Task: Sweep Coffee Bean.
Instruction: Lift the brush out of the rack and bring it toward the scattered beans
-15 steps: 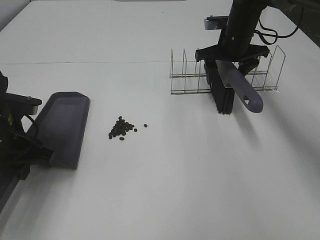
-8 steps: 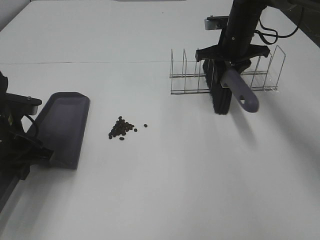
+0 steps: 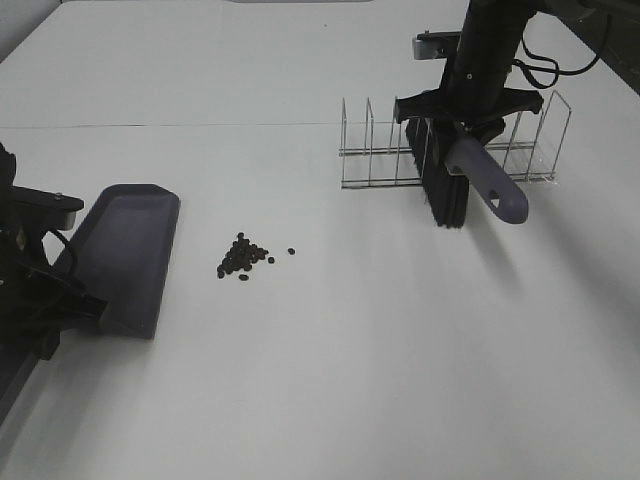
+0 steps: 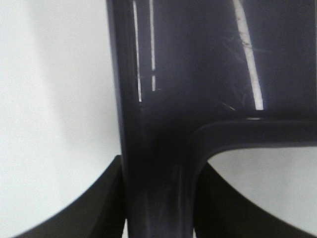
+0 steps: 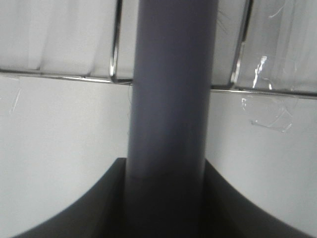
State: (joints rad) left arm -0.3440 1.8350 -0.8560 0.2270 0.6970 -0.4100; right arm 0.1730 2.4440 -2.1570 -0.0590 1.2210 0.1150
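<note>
Coffee beans (image 3: 243,258) sit in a small tight cluster on the white table (image 3: 330,390), left of centre in the high view, w/ one stray bean (image 3: 291,251) just beside the cluster on the right. The dustpan (image 3: 130,250) lies flat on the table near the beans, to their left, not touching them. The left gripper (image 3: 58,300) is at the pan's near-left corner. The left wrist view shows its jaws closed tight on either side of the dark dustpan handle (image 4: 153,148), so it's clamped on the dustpan. The right gripper (image 3: 462,115) is well apart from the beans, far right, above the wire rack (image 3: 372,160). It's clamped on the brush (image 3: 445,195) — the grey brush handle (image 3: 488,188) sticks out toward the camera and to the right, black bristles pointing down in front of the rack. Can't tell if the bristle tips touch the table. In the right wrist view the handle runs straight between the two fingers, no gap either side, w/ rack wires & clear dividers behind it — table below.
</note>
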